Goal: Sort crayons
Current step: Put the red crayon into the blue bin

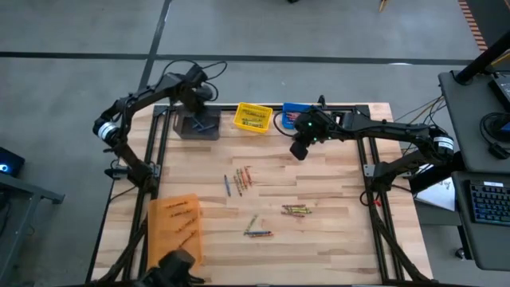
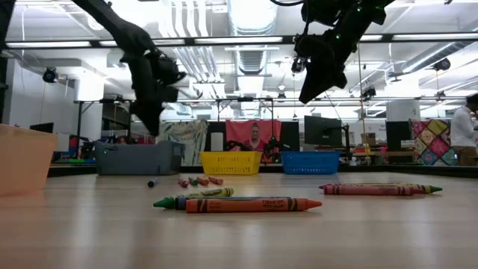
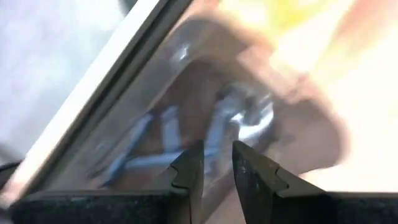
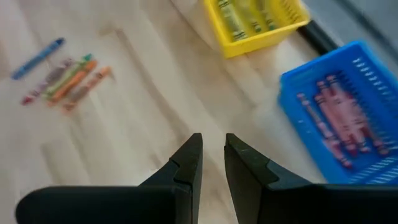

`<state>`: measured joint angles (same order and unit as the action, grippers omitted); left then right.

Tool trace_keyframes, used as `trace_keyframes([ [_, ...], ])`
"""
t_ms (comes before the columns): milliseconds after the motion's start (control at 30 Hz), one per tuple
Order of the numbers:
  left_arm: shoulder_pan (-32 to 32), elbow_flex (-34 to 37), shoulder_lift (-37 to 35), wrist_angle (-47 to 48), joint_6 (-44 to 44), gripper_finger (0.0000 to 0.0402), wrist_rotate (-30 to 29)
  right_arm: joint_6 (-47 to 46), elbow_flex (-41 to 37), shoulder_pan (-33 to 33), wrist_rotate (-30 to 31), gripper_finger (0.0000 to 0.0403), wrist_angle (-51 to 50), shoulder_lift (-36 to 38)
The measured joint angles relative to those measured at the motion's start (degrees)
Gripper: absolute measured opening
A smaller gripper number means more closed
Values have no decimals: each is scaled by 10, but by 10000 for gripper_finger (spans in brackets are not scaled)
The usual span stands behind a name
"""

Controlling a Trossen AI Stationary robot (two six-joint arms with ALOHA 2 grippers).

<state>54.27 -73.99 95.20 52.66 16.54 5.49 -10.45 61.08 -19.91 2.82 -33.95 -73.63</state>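
Item 1, nearest the low camera: we log a dark blue crayon and an orange crayon lying flat, touching side by side, long axes across the table's width, the orange one's tip to that view's right. We judge them unsorted stock.

Item 2, same depth, off to the right: a red and yellow-green pair, long axes likewise crosswise.

Item 3, mid-table: a loose cluster of crayons with a blue crayon just beside it. From above their axes run roughly near-to-far; they lie well apart from every bin.

Item 4, near left corner: an orange bin already holding sticks.

Item 5, far edge: grey bin, yellow bin, blue bin in a row. The blue bin holds red sticks lying flat along its length.

Item 6, left gripper: over the grey bin, fingers slightly parted with nothing between them; we read this as a drop just made, blue sticks lying crossed below.

Item 7, right gripper: aloft just before the blue bin, fingers a little apart, empty, likely heading for a crayon
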Motion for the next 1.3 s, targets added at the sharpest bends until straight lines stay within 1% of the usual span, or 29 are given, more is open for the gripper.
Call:
trace_keyframes([
  [67, -18, 2, -16, -17, -17, 63, 37, -19, 0, 4, -24, 57, 0, 0],
  [133, -41, 6, -33, -40, -31, 60, 52, -39, 0, 13, -46, 57, 0, -2],
  [267, -97, 21, -69, -96, -58, 55, 55, -90, 0, 40, -74, 57, 0, -10],
  [400, -157, 60, -113, -170, -73, 54, 55, -111, 0, 76, -116, 57, 0, -25],
  [500, -201, 96, -149, -218, -97, 53, 55, -121, 1, 106, -134, 57, -13, -40],
  [633, -254, 141, -198, -265, -128, 53, 53, -144, 7, 145, -136, 57, -53, -54],
  [800, -312, 173, -255, -287, -168, 53, 15, -193, 24, 187, -135, 57, -116, -71],
  [1067, -412, 197, -314, -304, -207, 53, -42, -191, 43, 257, -133, 57, -141, -95],
  [1300, -498, 206, -344, -304, -237, 53, -51, -200, 43, 307, -128, 56, -150, -110],
])
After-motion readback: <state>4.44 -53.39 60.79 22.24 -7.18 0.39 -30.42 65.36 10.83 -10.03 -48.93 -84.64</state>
